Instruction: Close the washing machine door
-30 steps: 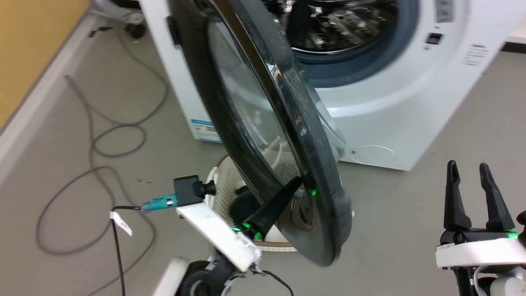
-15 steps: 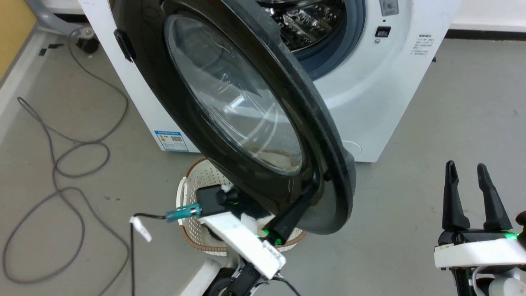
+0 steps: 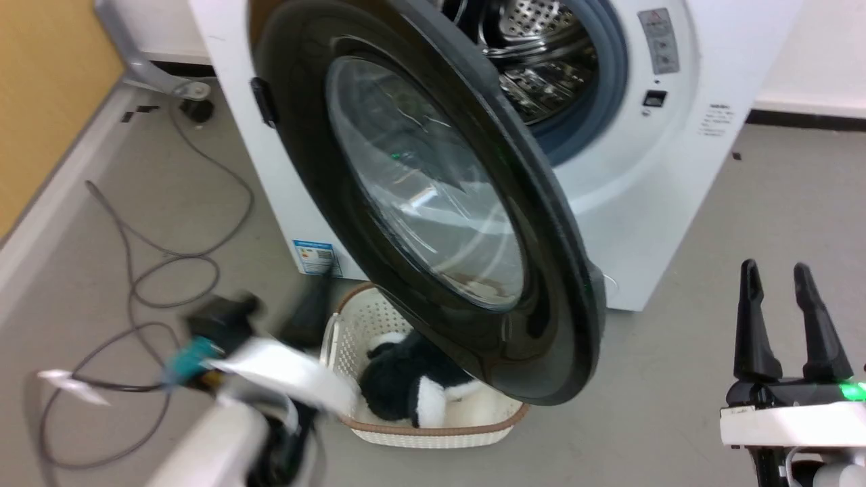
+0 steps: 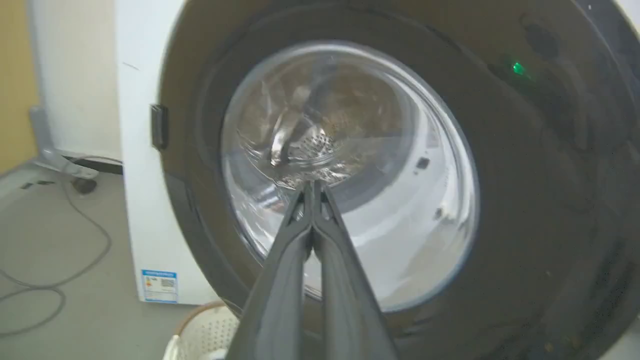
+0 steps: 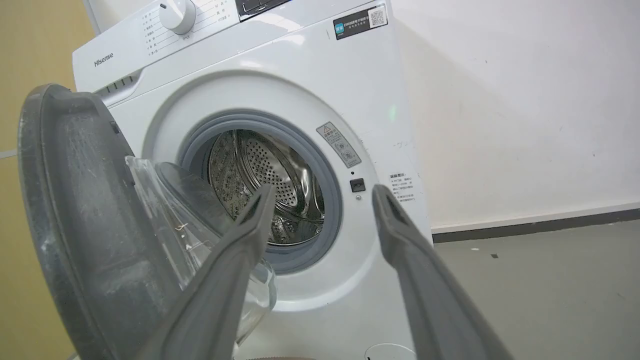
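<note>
The washing machine door [image 3: 433, 203], glossy black with a bulging glass window [image 4: 350, 170], stands part open in front of the steel drum [image 3: 541, 61]. It belongs to the white washing machine [image 3: 643, 189]. My left gripper [image 3: 318, 291] is blurred at the lower left, clear of the door's rim. In the left wrist view it [image 4: 312, 186] is shut with nothing in it and points at the glass. My right gripper [image 3: 775, 270] stands open at the lower right, away from the door. Between its fingers [image 5: 324, 190] I see part of the drum opening [image 5: 265, 195] and the machine's white front.
A cream perforated basket [image 3: 352, 325] holding black-and-white fabric sits on the floor under the door. Grey cables [image 3: 169, 270] loop over the floor at the left, near a yellow wall [image 3: 47, 88]. A grey wheeled leg [image 3: 169, 81] stands behind the machine's left side.
The head camera has shifted. My left gripper has come off the door's lower rim and swung left, blurred with motion. The right gripper has risen a little.
</note>
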`<state>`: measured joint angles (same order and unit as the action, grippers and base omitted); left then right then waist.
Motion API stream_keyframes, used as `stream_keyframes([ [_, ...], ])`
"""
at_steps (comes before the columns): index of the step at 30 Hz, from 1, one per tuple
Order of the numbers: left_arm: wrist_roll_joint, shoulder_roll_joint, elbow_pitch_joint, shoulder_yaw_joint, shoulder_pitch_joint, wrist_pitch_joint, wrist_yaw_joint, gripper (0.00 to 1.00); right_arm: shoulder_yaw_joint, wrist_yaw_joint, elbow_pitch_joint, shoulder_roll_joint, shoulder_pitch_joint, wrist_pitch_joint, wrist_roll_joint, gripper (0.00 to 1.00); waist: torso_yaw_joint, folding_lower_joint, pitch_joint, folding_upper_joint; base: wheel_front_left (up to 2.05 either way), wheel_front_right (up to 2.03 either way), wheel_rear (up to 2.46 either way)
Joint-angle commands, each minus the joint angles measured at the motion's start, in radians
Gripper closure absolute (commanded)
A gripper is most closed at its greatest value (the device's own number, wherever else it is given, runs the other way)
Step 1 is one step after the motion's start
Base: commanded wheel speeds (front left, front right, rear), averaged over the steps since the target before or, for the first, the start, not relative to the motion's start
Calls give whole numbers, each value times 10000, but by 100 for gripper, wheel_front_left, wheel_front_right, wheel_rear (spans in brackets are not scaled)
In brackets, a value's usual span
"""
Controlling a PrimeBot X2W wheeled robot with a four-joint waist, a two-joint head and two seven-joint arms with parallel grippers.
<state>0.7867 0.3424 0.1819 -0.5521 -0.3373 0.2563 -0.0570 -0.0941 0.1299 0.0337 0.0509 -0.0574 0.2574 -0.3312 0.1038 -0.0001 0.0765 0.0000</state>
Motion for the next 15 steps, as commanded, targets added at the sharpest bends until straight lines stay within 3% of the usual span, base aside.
stream_keyframes([
  [1,-629,-92,-343,577,-81,47,-451,100,1,8,163,-7,-49,44,80,0,120,1,-81,0,0,0,0],
  [9,-4187,-141,-1846,3021,1532,53,-2731,100,44,8,1218,-7,-838,44,316,0,310,1,-184,0,0,0,0],
  [10,-4332,-212,-1981,3256,1765,53,-2904,81,103,8,1397,-7,-966,44,356,0,332,1,-193,0,0,0,0],
  [11,-4521,-235,-2110,3464,1980,53,-3041,0,182,8,1578,-7,-1083,44,396,0,362,1,-203,0,0,0,0],
  [15,-5145,-319,-2355,3835,2819,54,-3203,0,751,8,2287,-7,-1456,44,515,0,465,1,-249,0,0,0,0],
])
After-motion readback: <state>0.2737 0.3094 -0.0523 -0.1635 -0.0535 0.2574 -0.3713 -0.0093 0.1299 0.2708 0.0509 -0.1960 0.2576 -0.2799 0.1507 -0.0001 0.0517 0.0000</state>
